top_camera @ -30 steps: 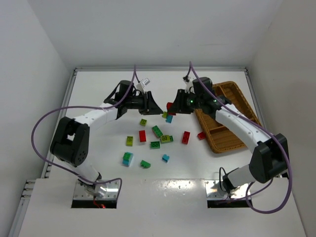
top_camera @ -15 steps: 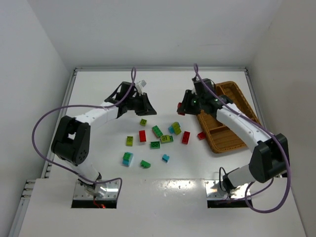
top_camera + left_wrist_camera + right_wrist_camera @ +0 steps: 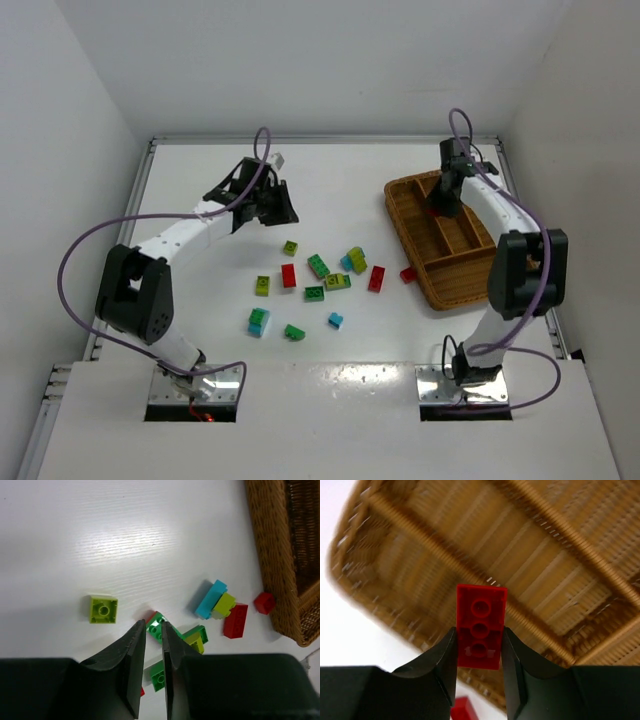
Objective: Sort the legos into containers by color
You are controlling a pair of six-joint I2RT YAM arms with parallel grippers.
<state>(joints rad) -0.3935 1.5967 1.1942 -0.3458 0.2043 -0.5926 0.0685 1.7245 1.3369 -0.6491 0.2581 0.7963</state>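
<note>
My right gripper (image 3: 479, 630) is shut on a red lego (image 3: 481, 625) and holds it above the brown wicker tray (image 3: 560, 555), over a divider near the tray's far left part (image 3: 405, 190). My left gripper (image 3: 154, 625) is nearly shut with nothing in it, above the table near a yellow-green lego. In the top view it (image 3: 282, 208) is up-left of the lego pile. Loose on the table lie red (image 3: 288, 275), dark green (image 3: 318, 265), yellow-green (image 3: 290, 247) and cyan (image 3: 336, 320) legos.
A small red lego (image 3: 408, 274) lies against the tray's left wall and also shows in the left wrist view (image 3: 264, 602). A red lego (image 3: 376, 278) and a cyan and yellow-green pair (image 3: 353, 260) lie just left of it. White walls enclose the table.
My right gripper carried the red lego from the table's middle to the right, over the tray. My left gripper drew back to the left and its jaws closed.
</note>
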